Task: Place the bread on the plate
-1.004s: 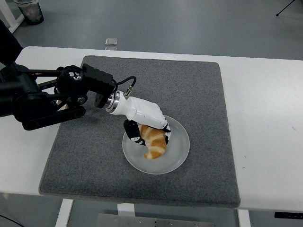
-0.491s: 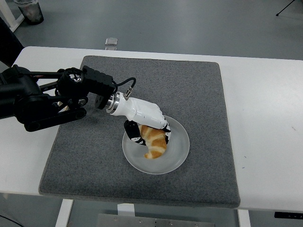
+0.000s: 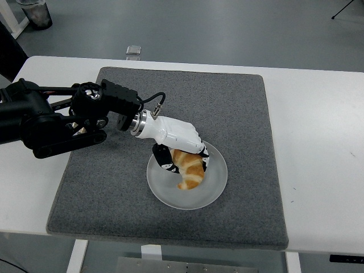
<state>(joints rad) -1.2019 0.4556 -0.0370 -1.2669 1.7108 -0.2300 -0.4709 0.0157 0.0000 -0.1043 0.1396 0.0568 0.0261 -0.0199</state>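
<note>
A golden croissant (image 3: 190, 169) lies on a round translucent white plate (image 3: 213, 183) on the grey mat. My left hand (image 3: 181, 152), white with black fingers, comes in from the left and is curled around the croissant's upper end over the plate. The thumb side shows at the croissant's left and the fingers (image 3: 202, 157) wrap its right side. My right arm is out of view.
The grey mat (image 3: 239, 108) covers most of the white table (image 3: 318, 125). My black left forearm (image 3: 62, 116) lies over the mat's left edge. A small grey object (image 3: 133, 50) sits on the floor beyond the table's far edge.
My left hand with the croissant has shifted slightly right over the plate. The grasp looks the same.
</note>
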